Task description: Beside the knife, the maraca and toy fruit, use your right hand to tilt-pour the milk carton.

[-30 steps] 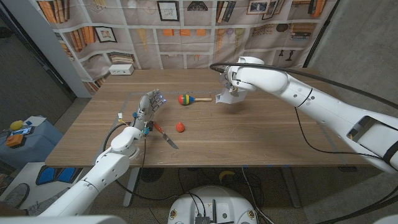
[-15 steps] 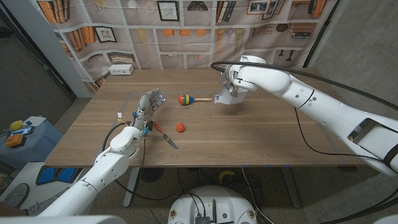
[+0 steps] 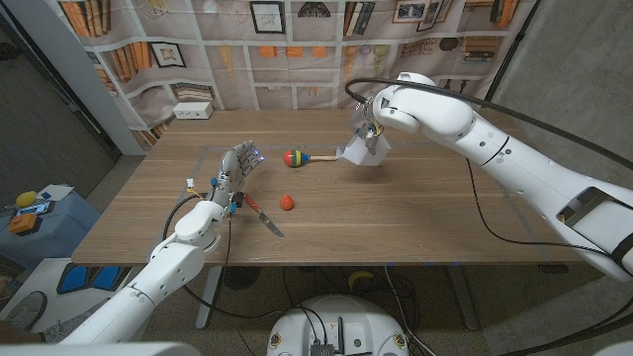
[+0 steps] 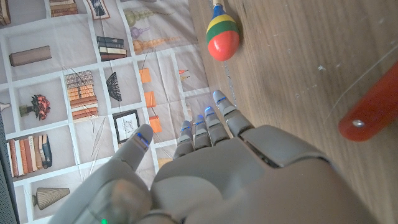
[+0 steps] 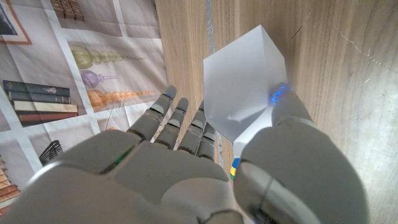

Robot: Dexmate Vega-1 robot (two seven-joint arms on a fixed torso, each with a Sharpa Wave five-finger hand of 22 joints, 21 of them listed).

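My right hand [image 3: 372,133] grips the white milk carton [image 3: 360,152] and holds it tilted just above the table, at the far middle. In the right wrist view the carton [image 5: 245,87] sits between the fingers [image 5: 180,121] and the thumb. The maraca [image 3: 295,157], red, yellow and green with a wooden handle, lies just left of the carton. A small red toy fruit [image 3: 286,202] lies nearer the front, with the red-handled knife [image 3: 263,217] beside it. My left hand [image 3: 235,173] stands open by the knife's handle, holding nothing. The left wrist view shows the maraca [image 4: 222,36] and the knife handle [image 4: 372,112].
A white box [image 3: 193,110] stands at the table's far left corner. A printed bookshelf backdrop [image 3: 297,30] hangs right behind the far edge. A black cable [image 3: 475,213] hangs from my right arm over the right half of the table.
My right arm has turned at the wrist, and the carton has tipped to a different angle in the hand. The left hand, maraca, fruit and knife have stayed put.
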